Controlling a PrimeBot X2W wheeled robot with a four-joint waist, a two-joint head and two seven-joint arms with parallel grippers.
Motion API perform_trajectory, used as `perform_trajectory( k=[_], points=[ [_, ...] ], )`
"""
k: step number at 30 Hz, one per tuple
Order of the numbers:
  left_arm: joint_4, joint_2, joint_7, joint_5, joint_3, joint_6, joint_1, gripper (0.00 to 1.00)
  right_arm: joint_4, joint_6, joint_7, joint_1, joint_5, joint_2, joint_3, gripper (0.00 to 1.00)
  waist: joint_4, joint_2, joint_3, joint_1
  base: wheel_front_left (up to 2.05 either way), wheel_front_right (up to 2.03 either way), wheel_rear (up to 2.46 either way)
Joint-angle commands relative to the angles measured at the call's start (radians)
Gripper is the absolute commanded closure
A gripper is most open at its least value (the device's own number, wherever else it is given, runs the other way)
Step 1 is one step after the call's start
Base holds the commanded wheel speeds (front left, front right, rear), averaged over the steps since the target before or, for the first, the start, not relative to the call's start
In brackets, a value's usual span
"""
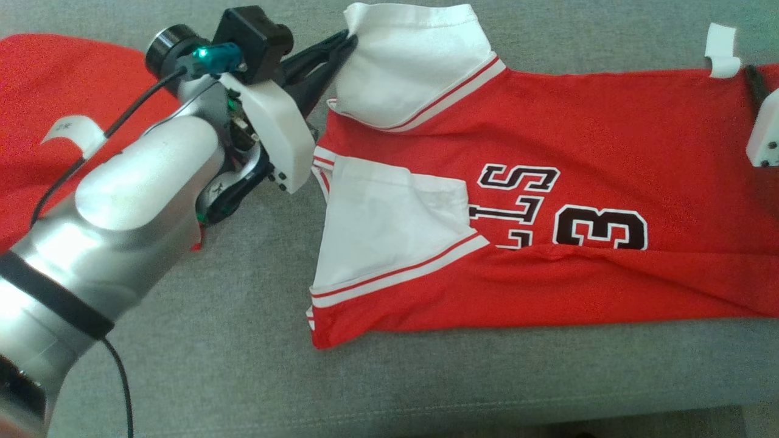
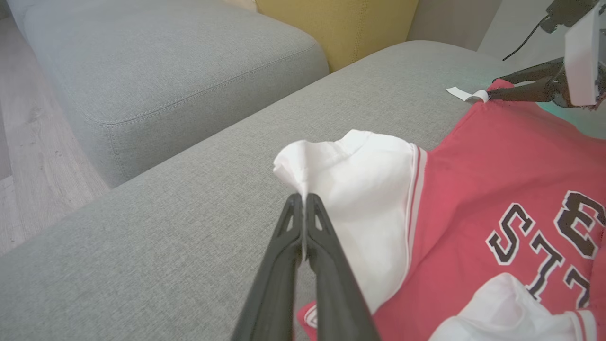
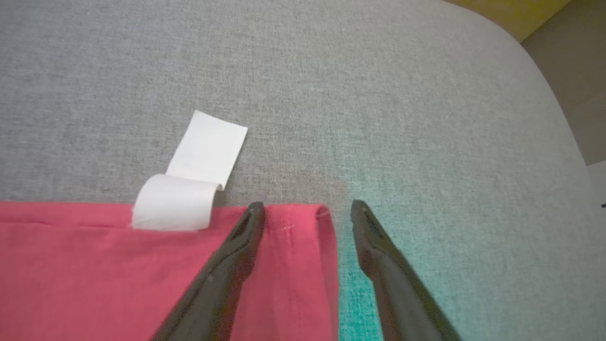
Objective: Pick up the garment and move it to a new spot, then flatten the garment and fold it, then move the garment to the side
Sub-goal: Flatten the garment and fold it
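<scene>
A red garment (image 1: pixel 578 140) (image 2: pixel 497 166) (image 3: pixel 94 265) with black-and-white lettering (image 1: pixel 599 226) lies spread across a grey sofa cushion (image 1: pixel 213 340) (image 2: pixel 189 199) (image 3: pixel 331 71), reaching from one gripper to the other

The left gripper (image 1: pixel 348 41) (image 2: pixel 303 196) has its two dark fingers pressed together on the tip of a white sleeve (image 1: pixel 408 67) (image 2: pixel 369 189). The pinched cloth bunches into a small peak just beyond the fingertips. The rest of that sleeve fans out to the gripper's right, down to a red-and-white striped band. A second white sleeve (image 1: pixel 383 225) (image 2: pixel 506 308) lies flat on the jersey's body, nearer the robot than the held one and apart from the fingers.

At the garment's far end the right gripper (image 3: pixel 307 206) (image 2: pixel 494 89) (image 1: pixel 753 82) stands with its fingers spread wide. In the right wrist view the folded hem corner sits between them. One finger is over red cloth and the other over bare cushion. Whether either fingertip touches the fabric cannot be told from this angle. A curled white label (image 3: pixel 199 175) (image 1: pixel 721 52) (image 2: pixel 466 94) pokes out from the hem just to the left of that gripper's fingers.

Behind the left forearm, more red cloth (image 1: pixel 36 109) with its own white tag (image 1: pixel 73 131) lies on the cushion. Beyond the left fingertips the wrist view takes in a second grey seat (image 2: pixel 165 61), a yellow cushion (image 2: pixel 336 23) and a wooden floor (image 2: pixel 28 142)
</scene>
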Motion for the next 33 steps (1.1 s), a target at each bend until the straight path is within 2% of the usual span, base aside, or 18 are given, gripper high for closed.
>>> perform_trajectory(
  k=[1, 9, 15, 20, 26, 33],
  points=[
    [-0.015, 0.043, -0.001, 0.008, 0.037, 0.011, -0.029, 1.00, -0.009, -0.001, -0.016, -0.001, 0.007, -0.005, 0.020, 1.00, -0.006, 0.0000, -0.004, -0.0001, 0.00, 0.00, 0.00],
    [0.043, 0.063, -0.053, 0.002, 0.072, 0.044, -0.033, 1.00, -0.039, -0.001, -0.160, -0.035, 0.069, 0.011, 0.036, 1.00, -0.033, 0.0000, -0.031, -0.0001, 0.00, 0.00, 0.00],
    [0.103, 0.064, -0.088, 0.010, 0.096, 0.039, -0.072, 1.00, -0.064, -0.001, -0.256, -0.073, 0.117, 0.022, 0.024, 1.00, -0.051, 0.0000, -0.027, -0.0001, 0.00, 0.00, 0.00],
    [0.177, 0.033, -0.120, 0.043, 0.121, 0.034, -0.149, 1.00, -0.080, -0.001, -0.335, -0.122, 0.137, 0.015, 0.056, 1.00, -0.053, 0.0000, -0.003, -0.0001, 0.00, 0.00, 0.00],
    [0.231, -0.010, -0.135, 0.086, 0.132, 0.014, -0.163, 1.00, -0.067, -0.001, -0.354, -0.121, 0.186, 0.011, 0.110, 1.00, -0.034, 0.0000, -0.003, -0.0001, 0.00, 0.00, 0.00],
    [0.195, 0.010, -0.137, 0.138, 0.111, -0.022, -0.087, 1.00, -0.100, -0.001, -0.332, -0.038, 0.307, -0.054, 0.198, 1.00, -0.006, 0.0000, -0.049, -0.0001, 0.00, 0.00, 0.00]
  ],
)
